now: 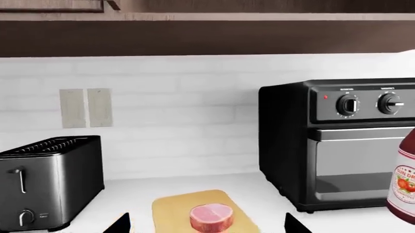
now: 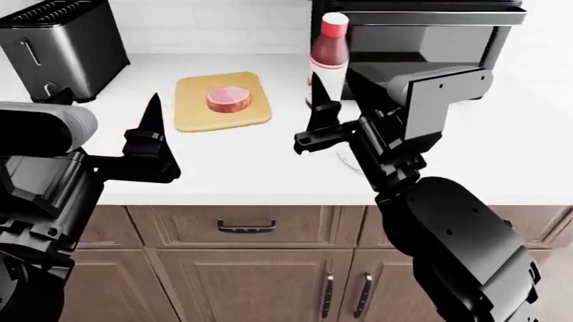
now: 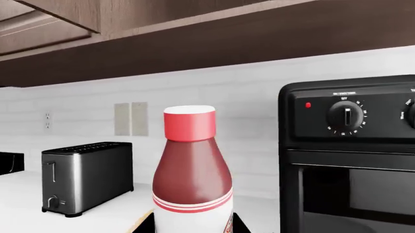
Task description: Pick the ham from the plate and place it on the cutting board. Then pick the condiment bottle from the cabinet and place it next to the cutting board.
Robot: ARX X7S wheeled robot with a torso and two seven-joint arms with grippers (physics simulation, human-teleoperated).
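Observation:
The ham point(image 2: 229, 98) lies on the cutting board point(image 2: 192, 111) at the back of the counter; both also show in the left wrist view, ham point(image 1: 211, 217) on board point(image 1: 172, 208). The condiment bottle point(image 2: 329, 57), dark red with a red cap and white label, is held upright in the air, in front and to the right of the board. My right gripper point(image 2: 327, 111) has its fingers against both sides of the bottle point(image 3: 193, 179). My left gripper point(image 1: 207, 230) is open and empty, in front of the board. The plate is almost hidden under my right arm; only a faint curved rim point(image 2: 343, 161) shows.
A black toaster point(image 2: 58, 47) stands at the back left. A black toaster oven point(image 2: 421, 33) stands at the back right, behind the bottle. Dark wall cabinets point(image 3: 194, 43) hang above. Drawers and cabinet doors point(image 2: 241, 255) sit below the counter's front edge.

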